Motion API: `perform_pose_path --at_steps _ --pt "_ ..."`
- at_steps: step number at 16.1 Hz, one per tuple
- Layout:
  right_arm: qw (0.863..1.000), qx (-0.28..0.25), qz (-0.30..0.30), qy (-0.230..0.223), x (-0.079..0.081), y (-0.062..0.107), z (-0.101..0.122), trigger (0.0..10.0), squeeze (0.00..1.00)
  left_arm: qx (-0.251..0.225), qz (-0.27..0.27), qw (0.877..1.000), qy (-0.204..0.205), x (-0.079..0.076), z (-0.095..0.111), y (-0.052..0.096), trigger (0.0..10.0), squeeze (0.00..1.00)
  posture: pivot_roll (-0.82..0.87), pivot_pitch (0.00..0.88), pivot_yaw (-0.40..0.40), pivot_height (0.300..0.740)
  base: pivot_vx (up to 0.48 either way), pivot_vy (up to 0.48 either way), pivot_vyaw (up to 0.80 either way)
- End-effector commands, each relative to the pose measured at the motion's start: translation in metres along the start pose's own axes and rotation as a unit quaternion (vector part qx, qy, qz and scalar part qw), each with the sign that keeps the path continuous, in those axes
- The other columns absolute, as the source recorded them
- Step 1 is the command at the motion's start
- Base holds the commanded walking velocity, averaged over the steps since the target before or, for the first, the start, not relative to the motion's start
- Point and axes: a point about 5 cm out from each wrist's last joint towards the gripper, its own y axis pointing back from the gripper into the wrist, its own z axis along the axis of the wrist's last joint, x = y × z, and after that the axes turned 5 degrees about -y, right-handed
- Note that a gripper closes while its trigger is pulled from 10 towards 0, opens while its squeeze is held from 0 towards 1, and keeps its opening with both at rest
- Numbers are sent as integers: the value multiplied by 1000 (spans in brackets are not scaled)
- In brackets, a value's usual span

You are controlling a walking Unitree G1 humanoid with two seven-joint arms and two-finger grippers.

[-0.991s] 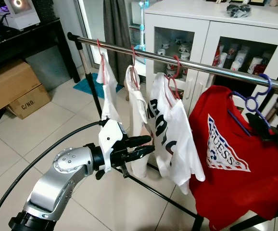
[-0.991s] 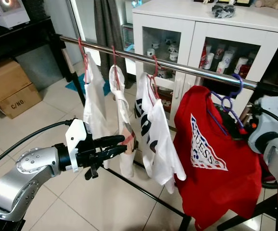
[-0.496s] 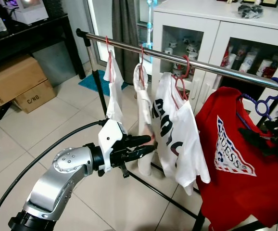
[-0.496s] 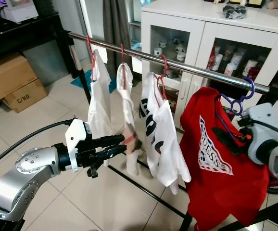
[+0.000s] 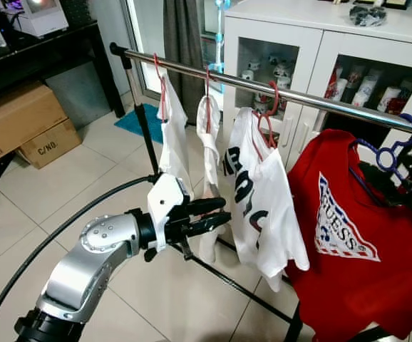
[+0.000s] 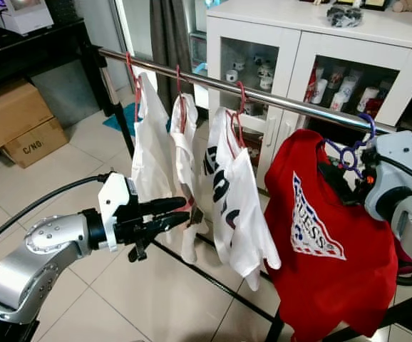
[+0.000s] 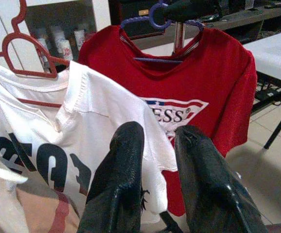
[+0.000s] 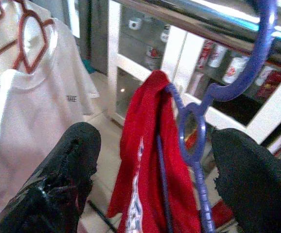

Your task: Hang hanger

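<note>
Even indoor daylight on the head views, sharp and clear, and a bright glare streak runs along the steel rail point(image 5: 277, 90). Soft shadows on the pale floor tiles point(image 5: 63, 185). At the right wrist, the near black fingers point(image 8: 62, 179) blur, and the background rail point(image 8: 203, 24) washes out

Over the last second the purple hanger point(image 6: 354, 146) with the red shirt point(image 6: 313, 235) has stayed at the metal rail point(image 6: 291, 103). The hook was already level with the rail; it still sits there, and the right hand has spread its fingers wide either side of the hanger.
</note>
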Motion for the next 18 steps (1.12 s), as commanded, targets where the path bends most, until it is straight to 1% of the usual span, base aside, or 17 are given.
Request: perform_pose_path --at_steps 1,4,6,7,9,12,18 --pt "1000 -9 -9 2 1 -4 3 10000 0 5 2 1000 -5 3 1 1 10000 110 -111 0 66 740 0 0 0" --pt "1000 -18 -20 -10 2 -8 5 10000 0 4 2 1000 -5 3 1 1 10000 114 -113 0 68 740 0 0 0" --pt "999 -26 -32 -13 3 -17 6 10000 0 4 0 1000 -4 3 1 0 10000 110 -118 0 75 740 0 0 0" --pt "999 -27 -29 -24 6 -26 4 10000 0 4 -2 1000 -4 3 1 -1 10000 110 -116 0 75 740 0 0 0" --pt "999 -22 -27 -42 7 -33 0 10000 0 4 -2 1000 -4 3 1 -1 10000 114 -112 0 73 740 0 0 0" --pt "998 -16 -15 -57 10 -36 -3 0 0 4 0 1000 -4 3 1 -1 10000 114 -108 0 67 740 0 0 0" --pt "998 -23 -15 -62 9 -40 -2 0 0 4 1 1000 -3 3 1 -1 10000 114 -109 0 68 740 0 0 0"
